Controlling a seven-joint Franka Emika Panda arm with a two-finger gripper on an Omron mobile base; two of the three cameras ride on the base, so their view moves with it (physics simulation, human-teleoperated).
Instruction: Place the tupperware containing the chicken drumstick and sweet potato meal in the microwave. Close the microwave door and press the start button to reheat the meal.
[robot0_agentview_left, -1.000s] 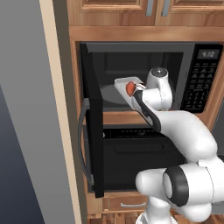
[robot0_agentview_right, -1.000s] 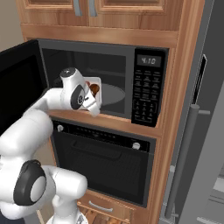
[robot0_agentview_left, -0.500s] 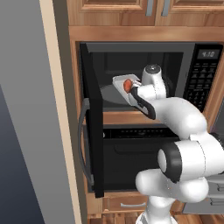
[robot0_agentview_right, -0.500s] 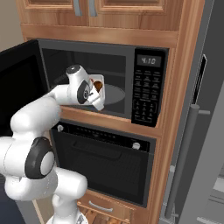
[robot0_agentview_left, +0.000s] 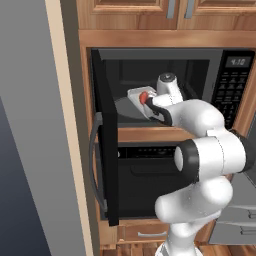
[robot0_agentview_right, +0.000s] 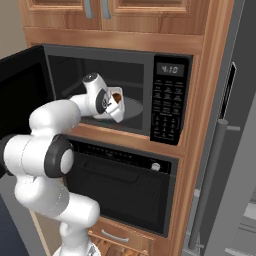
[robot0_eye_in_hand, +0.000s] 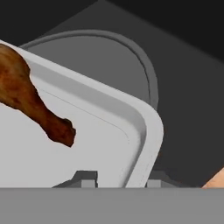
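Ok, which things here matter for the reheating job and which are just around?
Job: pale grey plastic tupperware tray with drumstick, held by the hand; black microwave; its open black door.
Around: black oven; wooden cabinets; grey fridge.

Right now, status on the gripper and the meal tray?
Gripper shut on pale grey plastic tupperware, inside the open black microwave above its grey turntable. Black door swung wide. Nothing in the way.

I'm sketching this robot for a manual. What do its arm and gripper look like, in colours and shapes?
The arm is glossy white, built of thick rounded segments, with dark grey to black bands at the joints and a round grey cap on the wrist. No cables show. The gripper ends in two small grey, blocky fingers.
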